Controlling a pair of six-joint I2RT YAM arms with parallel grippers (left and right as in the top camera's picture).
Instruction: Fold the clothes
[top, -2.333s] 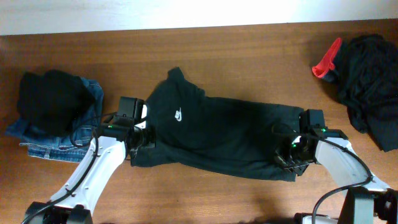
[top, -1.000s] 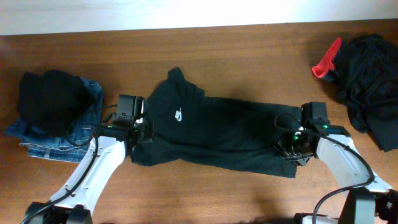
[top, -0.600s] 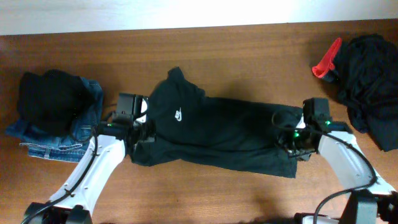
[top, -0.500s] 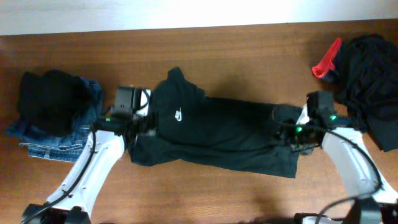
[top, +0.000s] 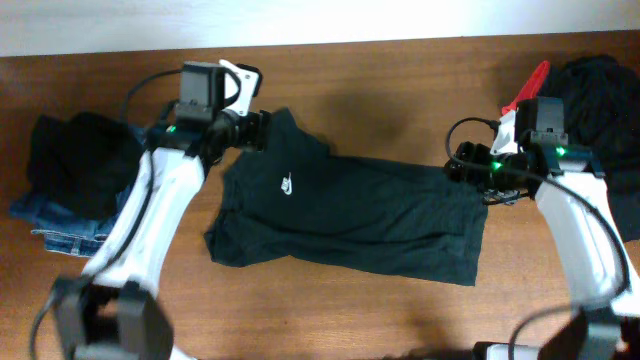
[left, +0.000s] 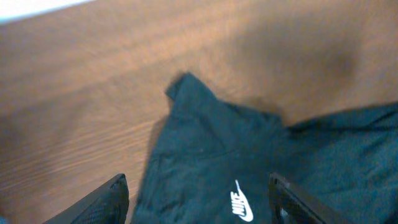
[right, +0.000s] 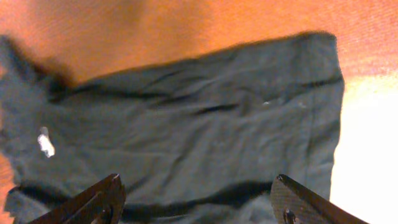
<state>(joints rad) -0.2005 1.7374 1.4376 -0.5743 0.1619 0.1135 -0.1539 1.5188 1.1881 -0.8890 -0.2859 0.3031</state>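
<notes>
Dark teal shirt (top: 350, 215) lies on the table (top: 400, 80) as a long band, seemingly folded once; left gripper (top: 250, 128) and right gripper (top: 466, 170) hover over its ends, jaws apart, empty; a folded pile (top: 85, 165) sits left; a heap (top: 600, 120) waits right.

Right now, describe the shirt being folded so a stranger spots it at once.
On the wooden table, look midway between the denim pile and the black heap. The dark T-shirt lies folded in half lengthwise there; only it shows a small white chest logo.
</notes>
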